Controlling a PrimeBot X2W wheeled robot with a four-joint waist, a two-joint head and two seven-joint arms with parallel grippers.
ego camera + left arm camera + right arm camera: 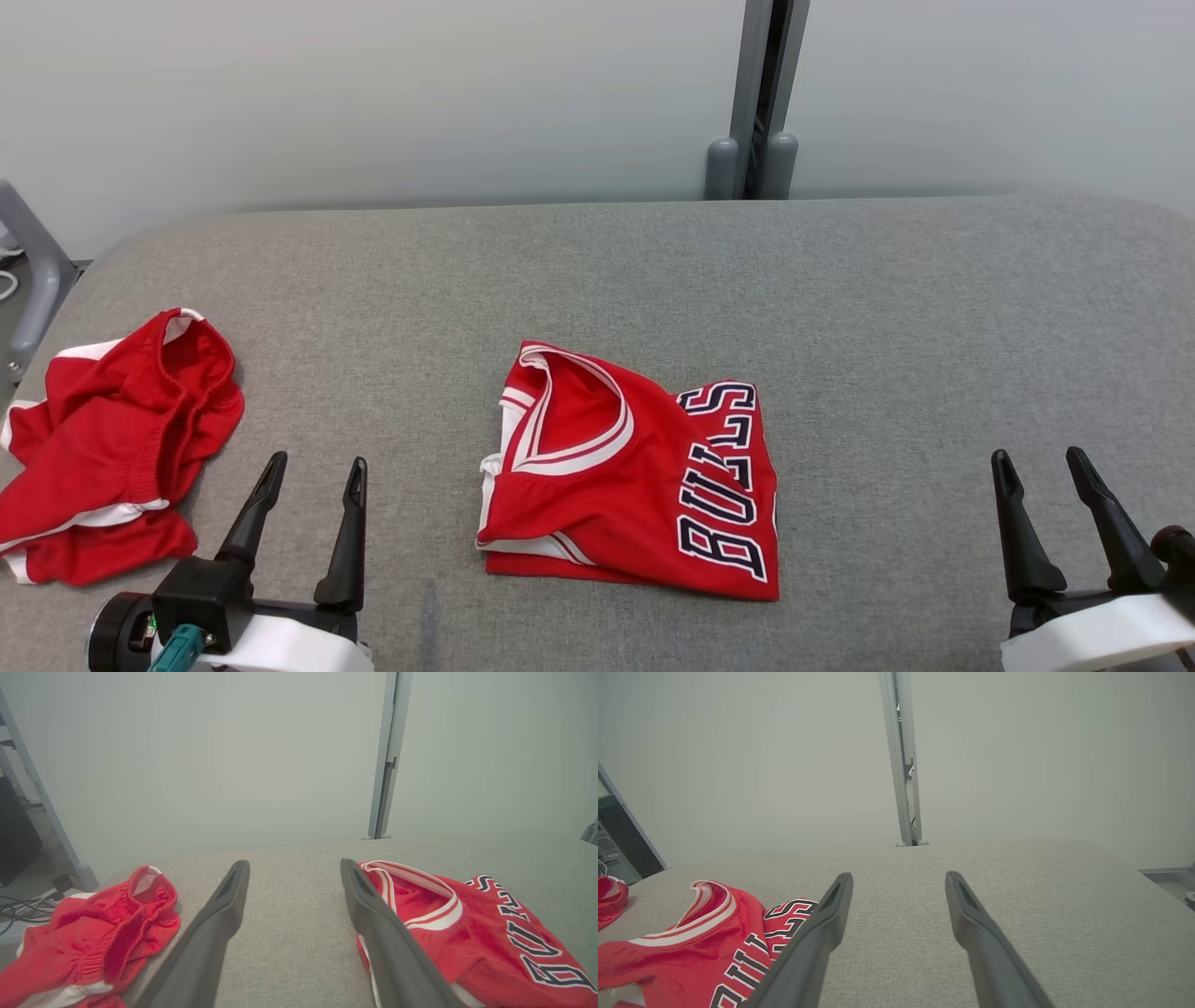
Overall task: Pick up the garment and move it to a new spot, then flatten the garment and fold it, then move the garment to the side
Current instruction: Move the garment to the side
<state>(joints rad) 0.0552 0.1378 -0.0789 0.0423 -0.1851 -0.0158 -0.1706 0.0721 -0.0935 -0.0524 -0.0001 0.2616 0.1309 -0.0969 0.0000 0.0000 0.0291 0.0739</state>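
Note:
A red jersey (616, 485) with white trim and "BULLS" lettering lies folded at the middle of the grey padded table (840, 308). It also lies to the right of my left fingers (467, 942) and to the left of my right fingers (691, 947). A second red garment, a pair of shorts (112, 439) with white trim, lies crumpled at the table's left end (93, 938). My left gripper (317, 462) is open and empty between the two garments (294, 864). My right gripper (1036, 455) is open and empty over bare table, right of the jersey (899, 876).
A grey post (761, 103) stands behind the table's far edge against a pale wall. A grey frame leg (33, 271) rises at the left. Cables (18, 907) lie on the floor beyond the left end. A red edge of the shorts (607, 896) shows far left.

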